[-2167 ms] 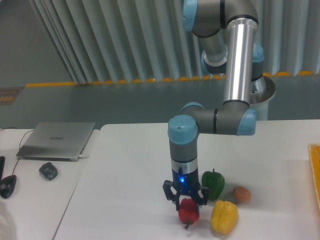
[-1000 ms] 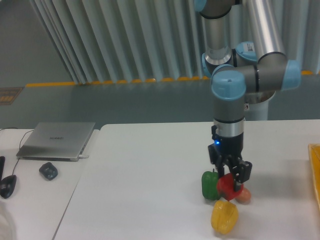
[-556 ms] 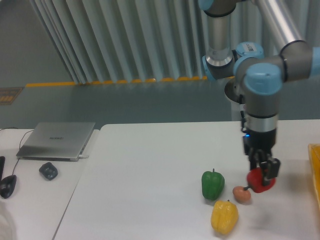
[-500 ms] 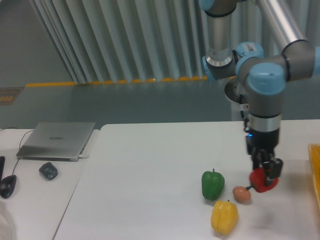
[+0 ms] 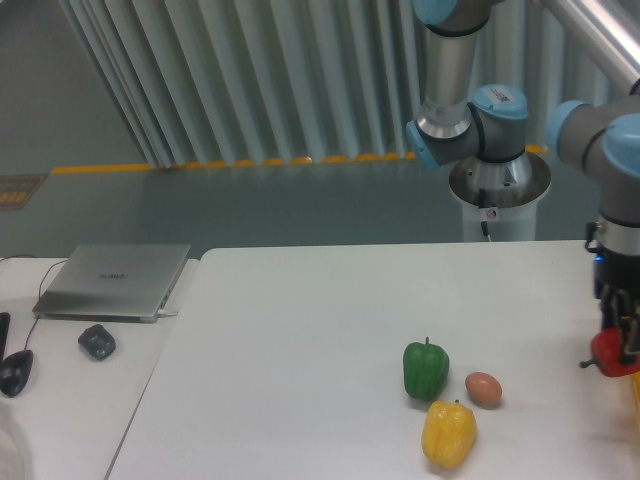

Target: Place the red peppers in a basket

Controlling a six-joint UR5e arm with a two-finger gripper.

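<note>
I see the gripper (image 5: 625,338) at the far right edge of frame, hanging from the arm (image 5: 622,190) above the table (image 5: 300,350). Its fingers are clamped on the red pepper (image 5: 610,355), which is lifted off the surface, stem pointing left. The basket (image 5: 636,385) is barely in view, I think just a sliver of yellow-orange at the frame edge beside and below the pepper; the frame edge cuts off too much for me to say if the pepper is over it. Well to the left, resting on the table: green pepper (image 5: 426,368), yellow pepper (image 5: 448,433) and a small brownish egg-like object (image 5: 483,388), clustered. A laptop (image 5: 113,280) lies on the adjoining desk.
</note>
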